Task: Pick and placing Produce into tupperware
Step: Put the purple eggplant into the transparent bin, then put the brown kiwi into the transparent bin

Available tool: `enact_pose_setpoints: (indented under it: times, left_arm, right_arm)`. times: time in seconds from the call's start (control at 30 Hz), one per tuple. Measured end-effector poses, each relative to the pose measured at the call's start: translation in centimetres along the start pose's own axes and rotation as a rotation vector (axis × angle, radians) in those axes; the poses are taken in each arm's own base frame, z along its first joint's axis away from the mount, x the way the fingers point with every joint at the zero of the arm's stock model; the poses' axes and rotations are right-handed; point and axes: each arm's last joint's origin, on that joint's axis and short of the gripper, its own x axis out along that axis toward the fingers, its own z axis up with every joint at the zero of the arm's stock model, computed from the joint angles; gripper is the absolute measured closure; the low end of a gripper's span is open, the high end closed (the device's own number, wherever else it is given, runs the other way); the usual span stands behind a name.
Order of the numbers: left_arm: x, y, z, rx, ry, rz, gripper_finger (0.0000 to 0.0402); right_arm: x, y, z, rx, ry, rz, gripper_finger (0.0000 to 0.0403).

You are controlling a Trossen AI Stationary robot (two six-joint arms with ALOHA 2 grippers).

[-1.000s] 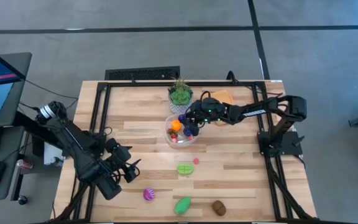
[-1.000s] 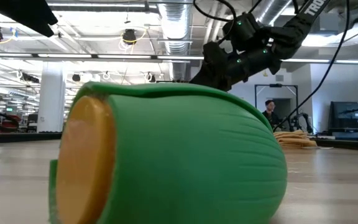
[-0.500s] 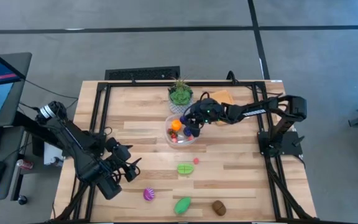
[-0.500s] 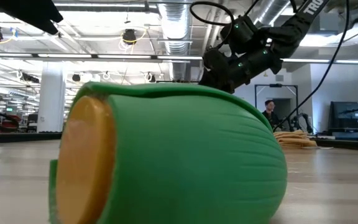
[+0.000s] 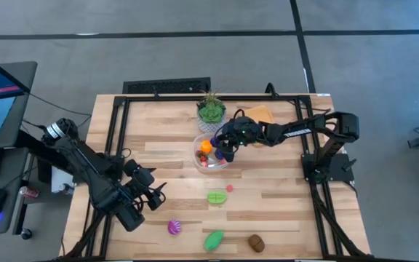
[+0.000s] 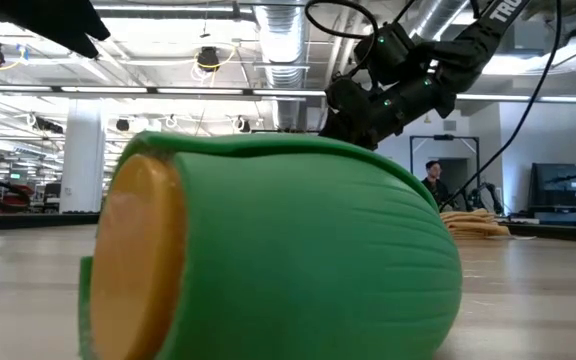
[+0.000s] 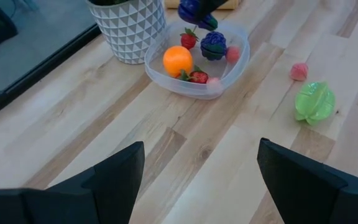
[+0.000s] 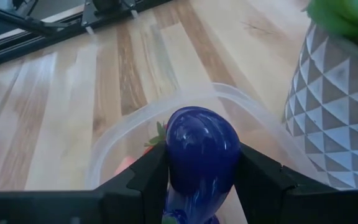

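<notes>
The clear tupperware [image 5: 211,155] stands at the table's middle, next to the white plant pot. In it lie an orange piece [image 7: 178,61], red pieces and a dark purple piece [image 7: 213,43]. My right gripper [image 5: 223,148] hangs just above its far-right part, shut on a blue-purple produce piece [image 8: 202,146]. On the bare table toward the near edge lie a green piece [image 5: 217,196], a small pink one [image 5: 230,188], a purple-pink one [image 5: 174,228], another green one [image 5: 214,239] and a brown one [image 5: 256,242]. My left gripper [image 5: 151,196] waits open at the near left, holding nothing. My right gripper pinches the blue-purple piece between its two fingers [image 8: 148,177], one on each of its opposite sides [image 8: 171,155]. The fingers come slanting down from the table's right side. The piece is lifted clear, above the tupperware's inside [image 7: 194,9].
The white patterned pot with a green plant [image 5: 210,110] stands right behind the tupperware. A folded orange cloth [image 5: 262,114] lies at the back right. A black frame [image 5: 118,124] runs round the table's edges. In the low view a green piece [image 6: 268,250] fills the foreground.
My right gripper has tipped slightly where it hangs above the tupperware, and it keeps the blue-purple piece between its fingers. Nothing on the table has moved.
</notes>
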Motion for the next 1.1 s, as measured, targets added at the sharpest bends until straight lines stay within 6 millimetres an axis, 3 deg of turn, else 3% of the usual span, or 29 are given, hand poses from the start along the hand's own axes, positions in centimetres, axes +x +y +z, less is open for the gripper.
enact_pose_setpoints:
  times: [0.3,0.7,1.1]
  left_arm:
    - [-0.01,0.0,0.0,0.0,0.0,-0.001,0.01]
    - [-0.01,0.0,-0.01,0.0,0.0,-0.001,0.01]
    - [-0.01,0.0,-0.01,0.0,0.0,-0.001,0.01]
  right_arm:
    - [0.0,0.02,0.0,0.007,0.0,0.002,0.0213]
    - [0.01,0.21,0.1,0.004,-0.01,0.011,0.0165]
    - [0.01,0.21,0.09,0.004,-0.01,0.013,0.0163]
